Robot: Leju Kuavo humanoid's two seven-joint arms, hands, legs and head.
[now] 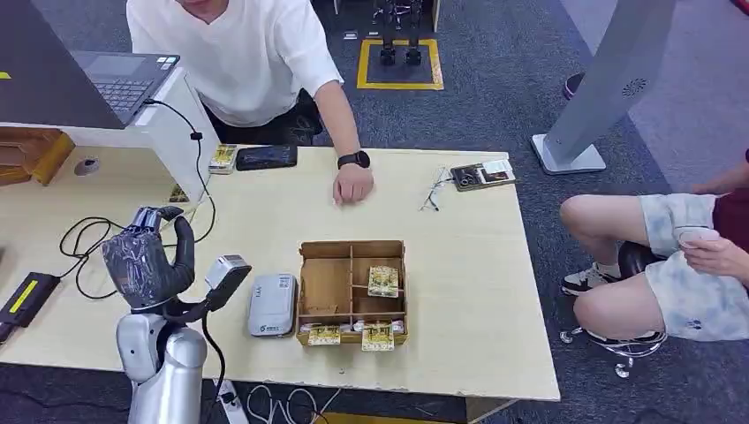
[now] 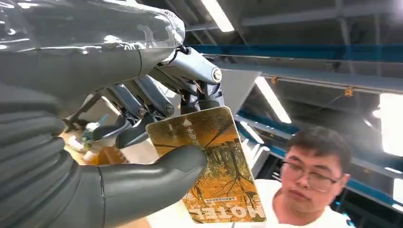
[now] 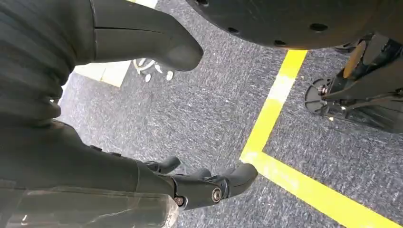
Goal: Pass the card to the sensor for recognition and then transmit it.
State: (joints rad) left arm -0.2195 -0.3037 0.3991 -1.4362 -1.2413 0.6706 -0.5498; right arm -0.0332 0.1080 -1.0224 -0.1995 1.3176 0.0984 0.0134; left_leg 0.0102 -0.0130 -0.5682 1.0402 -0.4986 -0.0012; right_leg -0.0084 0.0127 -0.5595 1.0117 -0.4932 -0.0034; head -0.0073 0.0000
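Golden card [image 2: 214, 166] pinched between thumb and fingers of the left hand [image 2: 142, 118], right hand [image 3: 190, 185] hanging loosely open, empty — that shallow edge grip could slip before reaching the sensor [image 1: 271, 305].

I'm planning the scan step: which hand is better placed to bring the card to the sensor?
The left. The left hand is raised over the table and already pinches the card between thumb and fingers, close to the grey sensor. The right hand hangs toward the carpet, holding nothing.
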